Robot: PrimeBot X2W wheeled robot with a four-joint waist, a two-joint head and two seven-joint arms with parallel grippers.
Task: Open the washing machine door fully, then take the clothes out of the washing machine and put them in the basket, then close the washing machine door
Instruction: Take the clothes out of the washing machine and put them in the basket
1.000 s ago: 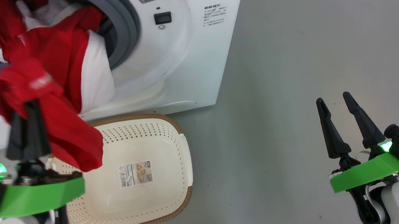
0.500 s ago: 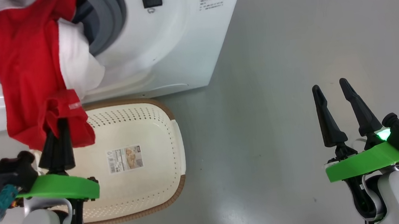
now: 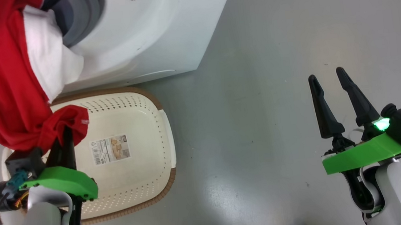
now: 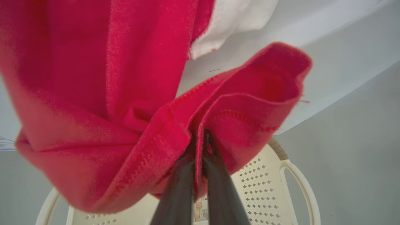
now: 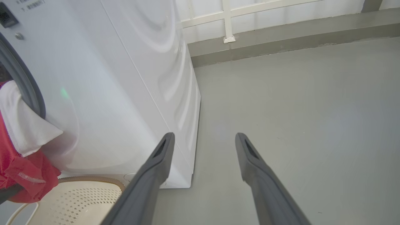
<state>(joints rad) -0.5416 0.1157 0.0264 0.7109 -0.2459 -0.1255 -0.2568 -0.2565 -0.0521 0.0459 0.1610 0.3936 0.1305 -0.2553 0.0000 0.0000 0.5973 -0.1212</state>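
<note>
The left hand is closed tight on a folded hem of the bright red soft fabric clothes. Its two long dark fingers are pressed together, with the stitched edge of the cloth pinched between them. The left wrist view shows this grip close up: the red fabric bunches around the fingertips and hangs in a loose fold to either side.

From the hand the clothes run up to the mouth of the big white front-loading washing machine at the upper left of the head view. A white panel of the garment drapes over the grey rubber gasket ring.

The gripped fold hangs over the left part of the small cream-white perforated plastic basket with a brown woven-look rim. I cannot tell whether the cloth touches the basket. The basket stands on the grey floor just in front of the washing machine's base, and the barcode sticker on its bottom is in plain sight.

The right hand is open, with its two dark fingers spread apart and nothing between them. It hangs over the floor to the right of the washing machine, well apart from the basket. In the right wrist view its fingers point towards the washing machine's white side panel.
</note>
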